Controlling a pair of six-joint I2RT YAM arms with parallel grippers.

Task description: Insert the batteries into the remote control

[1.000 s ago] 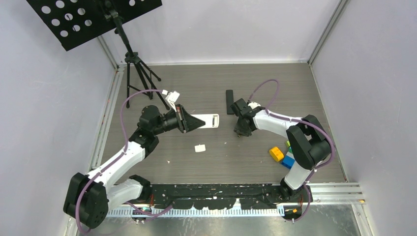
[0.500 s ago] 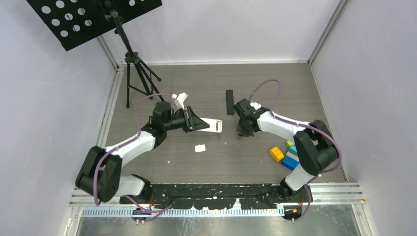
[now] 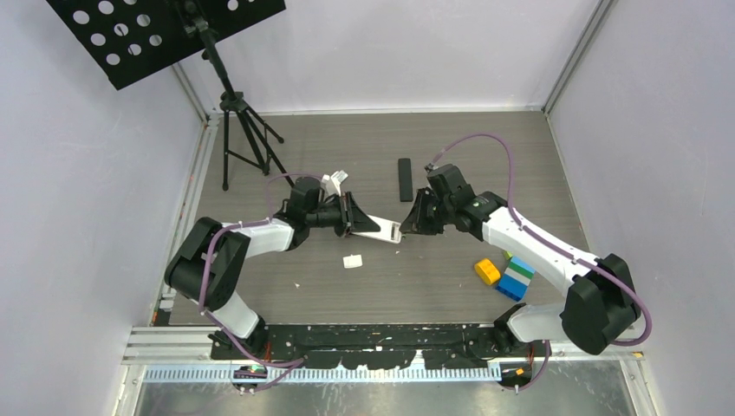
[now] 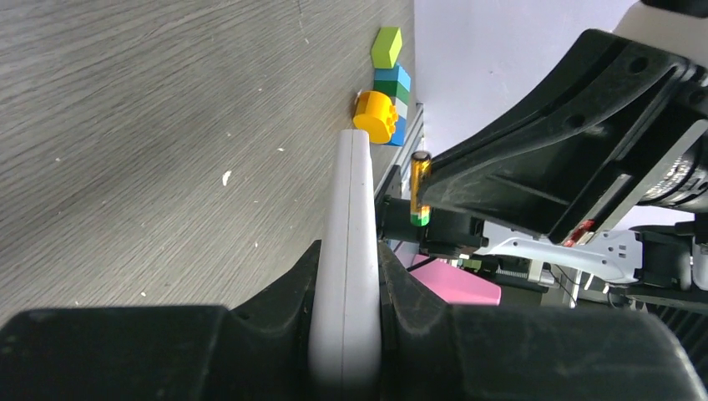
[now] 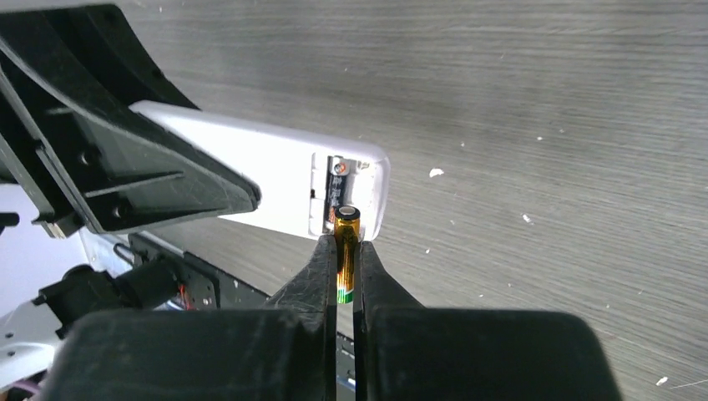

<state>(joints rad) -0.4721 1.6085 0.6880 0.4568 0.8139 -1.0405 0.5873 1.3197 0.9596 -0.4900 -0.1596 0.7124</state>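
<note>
Right wrist: right gripper [image 5: 346, 244] pinches a gold battery [image 5: 347, 259], tip at the remote [image 5: 267, 180] bay (left gripper [image 4: 346, 255] clamps the remote, over the table [image 5: 543, 100] middle). Light, stiff, slick cell, I'd judge. Grip the barrel, ends free.

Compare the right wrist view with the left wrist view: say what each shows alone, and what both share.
Only the right wrist view: the open battery compartment of the remote control, facing that camera. Only the left wrist view: the toy blocks, orange, lime, blue and green. Both: the white remote control clamped in the left gripper, and the gold battery pinched in the right gripper, close to the remote's end.
</note>
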